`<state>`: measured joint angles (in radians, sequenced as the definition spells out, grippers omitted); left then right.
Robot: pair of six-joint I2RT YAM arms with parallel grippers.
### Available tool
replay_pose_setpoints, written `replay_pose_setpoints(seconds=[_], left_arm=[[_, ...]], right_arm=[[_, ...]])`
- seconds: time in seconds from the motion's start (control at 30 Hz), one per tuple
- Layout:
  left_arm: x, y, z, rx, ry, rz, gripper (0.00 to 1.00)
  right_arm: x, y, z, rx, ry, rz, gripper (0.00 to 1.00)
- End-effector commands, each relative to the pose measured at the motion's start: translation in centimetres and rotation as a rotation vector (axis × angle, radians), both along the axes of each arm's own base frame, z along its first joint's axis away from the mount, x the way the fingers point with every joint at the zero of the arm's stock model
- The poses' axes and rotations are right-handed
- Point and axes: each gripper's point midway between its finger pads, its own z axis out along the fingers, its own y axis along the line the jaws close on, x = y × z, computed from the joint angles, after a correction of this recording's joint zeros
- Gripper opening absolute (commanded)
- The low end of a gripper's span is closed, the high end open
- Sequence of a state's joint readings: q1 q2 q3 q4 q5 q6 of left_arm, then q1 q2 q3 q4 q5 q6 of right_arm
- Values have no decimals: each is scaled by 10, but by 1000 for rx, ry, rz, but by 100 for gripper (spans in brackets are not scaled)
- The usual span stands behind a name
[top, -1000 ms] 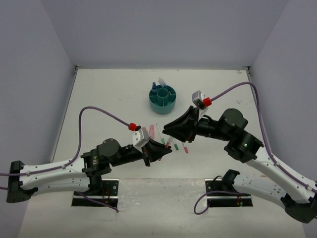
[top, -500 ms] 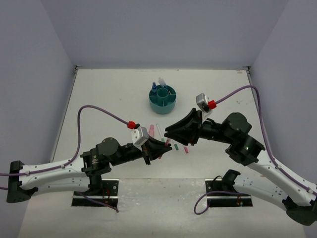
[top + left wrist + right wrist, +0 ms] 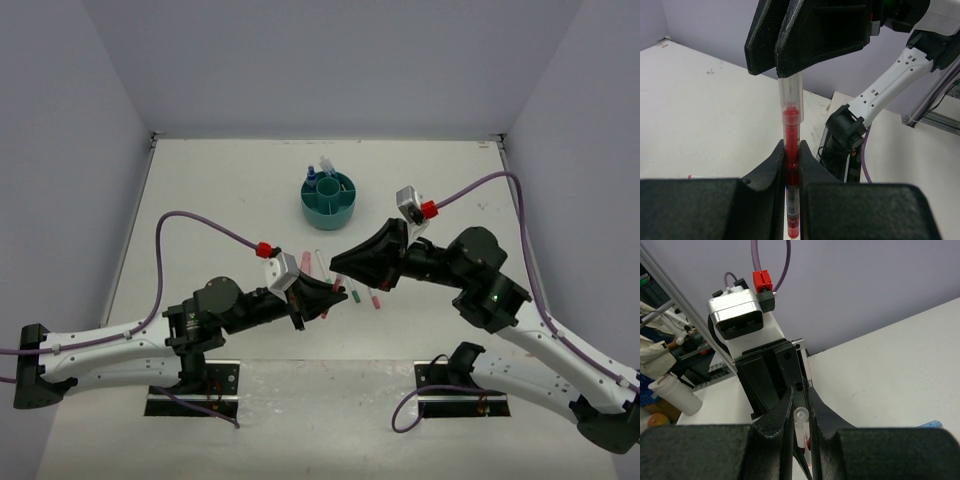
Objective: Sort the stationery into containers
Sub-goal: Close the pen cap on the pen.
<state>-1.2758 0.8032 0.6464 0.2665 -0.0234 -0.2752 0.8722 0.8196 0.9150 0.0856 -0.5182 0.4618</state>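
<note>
red pen [image 3: 791, 145] w/ clear cap, up off table, gripped at both ends, round teal organiser [image 3: 329, 199] at its 12 o'clock, blue bits [image 3: 313, 178] in 10 o'clock pocket, loose pens [image 3: 375, 298] flat at organiser's 6 o'clock

This is a robotics lab test cell. A white surface [image 3: 220, 200] is boxed in on its left, far and right sides by plain lavender walls [image 3: 330, 70]. At the surface's near edge, a left arm [image 3: 110, 340] and a right arm [image 3: 560, 345] are bolted to metal plates [image 3: 190, 400] and trail purple cables [image 3: 754, 255]. Beyond the surface stand aluminium frame rails [image 3: 937, 120] and a white plastic bottle [image 3: 675, 390].
</note>
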Motion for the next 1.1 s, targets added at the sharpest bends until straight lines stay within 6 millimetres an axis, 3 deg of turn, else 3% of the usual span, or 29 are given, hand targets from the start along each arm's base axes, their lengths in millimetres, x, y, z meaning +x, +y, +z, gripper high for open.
replay_pose_setpoints(seconds=[0.0,0.07,0.17,0.27,0.3,0.5,0.8,1.07], left_arm=[[4,10,56,-164,-36,33,0],[8,15,62,-195,-26,63,0],[20,26,74,-248,-5,145,0],[18,33,86,-292,-31,145,0],[15,35,94,-314,-47,134,0],[-9,32,113,-354,-140,1,0],[-13,45,130,-411,-189,6,0],[-29,55,164,-465,-285,-49,0]], right_arm=[[0,5,-13,-13,17,11,3],[2,6,-19,-25,29,8,0],[7,11,-44,-71,67,1,0],[12,15,-68,-111,107,-1,0],[14,18,-78,-127,128,-1,0],[16,26,-100,-169,176,19,0],[14,27,-139,-238,238,33,0],[11,35,-174,-299,340,73,0]])
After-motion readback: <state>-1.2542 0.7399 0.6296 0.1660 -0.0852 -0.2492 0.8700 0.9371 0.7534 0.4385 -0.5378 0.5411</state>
